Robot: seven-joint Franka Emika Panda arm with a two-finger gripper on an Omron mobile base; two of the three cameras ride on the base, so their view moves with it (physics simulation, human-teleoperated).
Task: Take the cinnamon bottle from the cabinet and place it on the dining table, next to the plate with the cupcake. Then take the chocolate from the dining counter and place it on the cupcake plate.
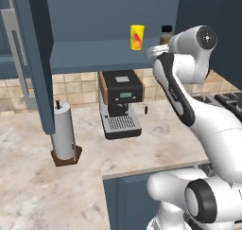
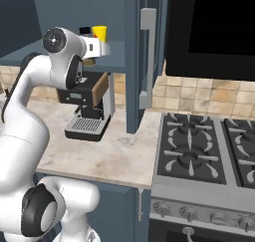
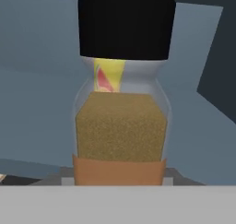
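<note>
The cinnamon bottle (image 3: 120, 126), amber with tan contents and a black cap, stands upright and very close in the hand view. It is held just in front of the shelf of the open cabinet (image 1: 94, 58). Its cap (image 2: 85, 31) pokes up just behind my hand. My gripper (image 1: 159, 47) is in front of the shelf and closes around the bottle (image 1: 166, 35); the fingertips themselves are hidden. The dining table, plate, cupcake and chocolate are out of view.
A yellow canister (image 1: 137, 37) with a red mark stands on the shelf just left of the bottle. Below are a black coffee machine (image 1: 120, 103) and a paper towel holder (image 1: 64, 134) on the marbled counter. The cabinet door (image 2: 132, 61) hangs open. A stove (image 2: 209, 146) lies to the right.
</note>
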